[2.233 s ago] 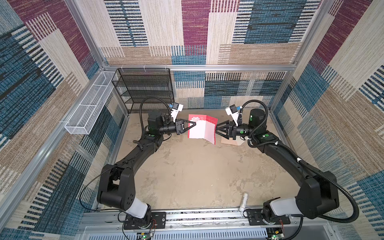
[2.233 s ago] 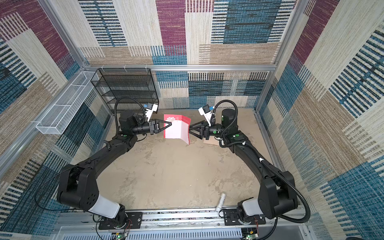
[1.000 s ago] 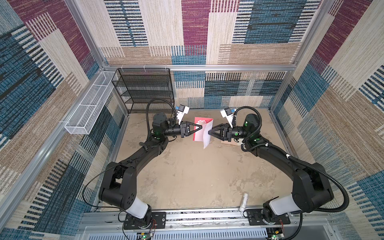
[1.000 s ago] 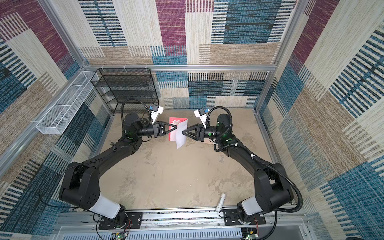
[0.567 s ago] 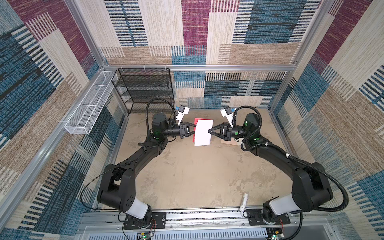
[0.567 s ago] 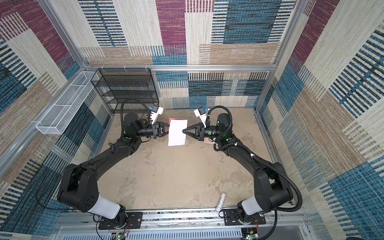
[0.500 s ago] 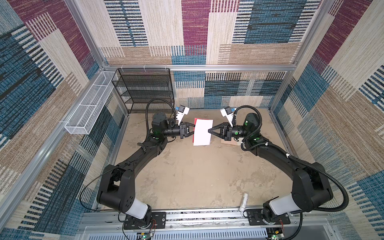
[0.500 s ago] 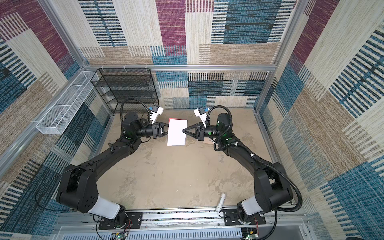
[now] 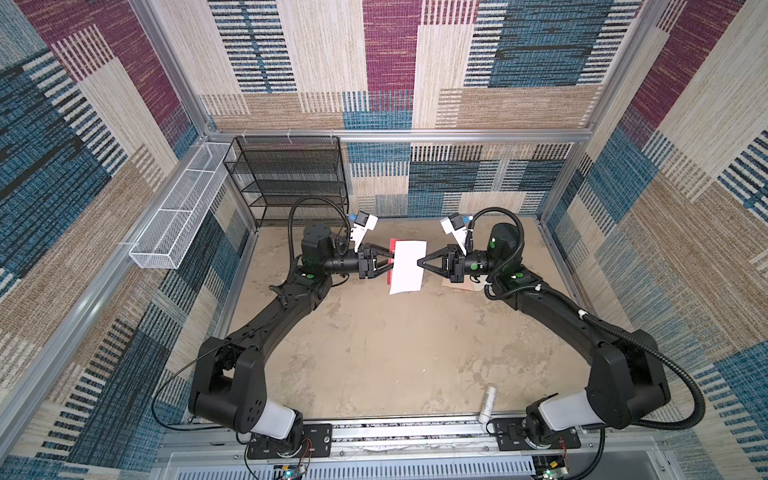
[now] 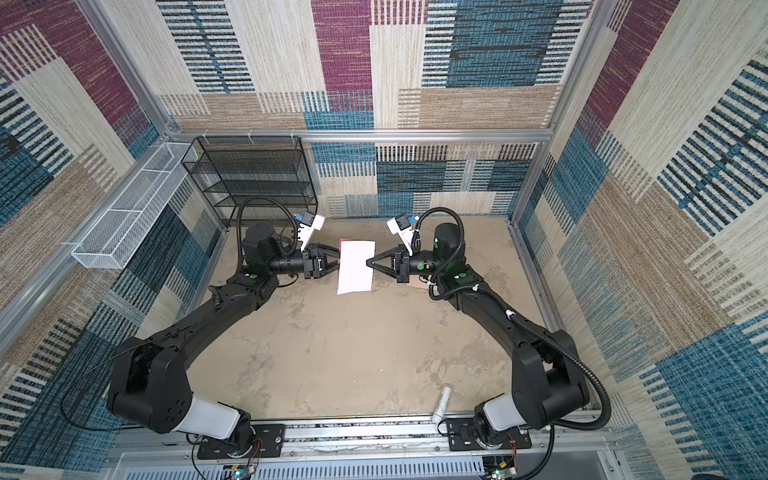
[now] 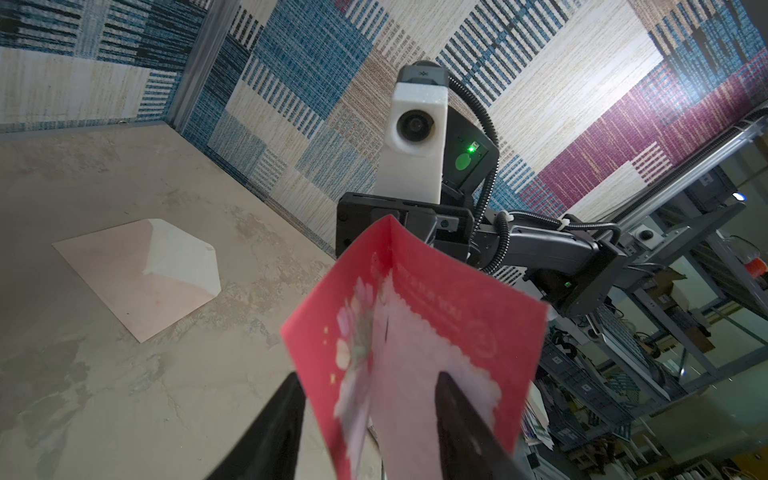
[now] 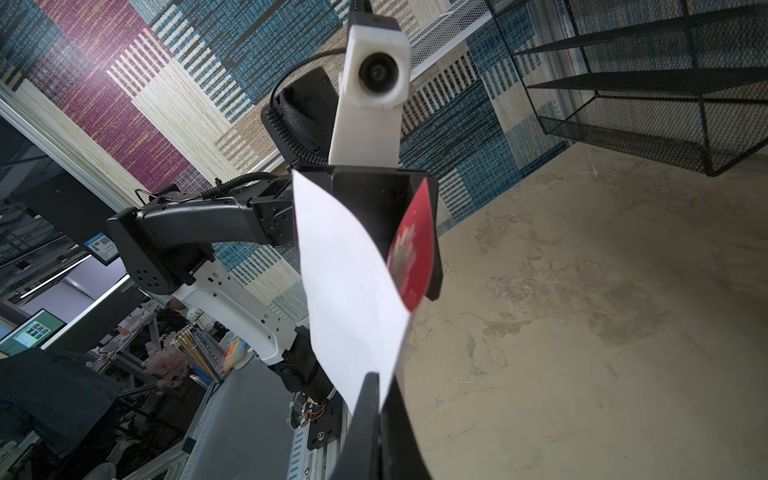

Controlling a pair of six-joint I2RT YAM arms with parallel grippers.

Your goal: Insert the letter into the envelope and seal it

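**Letter held in the air by one gripper, envelope flat on table**

- Letter [image 9: 408,267] [image 10: 356,267]: off the table [image 9: 395,353], at the back middle, between the two grippers. White face toward both top views, with a red strip showing along its left edge. The left wrist view shows its red-and-pink face [image 11: 415,332], and the right wrist view its white face [image 12: 345,282].
- Right gripper [image 9: 417,262] [image 10: 367,262] [image 12: 372,376]: fingers closed together, pinching the letter's right edge.
- Left gripper [image 9: 390,262] [image 11: 369,376]: fingers spread wide on either side of the letter's left edge, not clamping it. I cannot tell whether a finger touches the card.
- Envelope [image 11: 137,282]: flat on the table, flap open with the cream lining up, apart from the letter. In both top views only a corner shows under the right wrist [image 9: 459,284] [image 10: 415,284].
- Tube [image 9: 487,403] [image 10: 441,402]: white, lying near the front rail by the right arm's base, well apart from the letter.
- Shelf [image 9: 291,178]: black wire, back left corner.
- Basket [image 9: 178,212]: white mesh, on the left wall.
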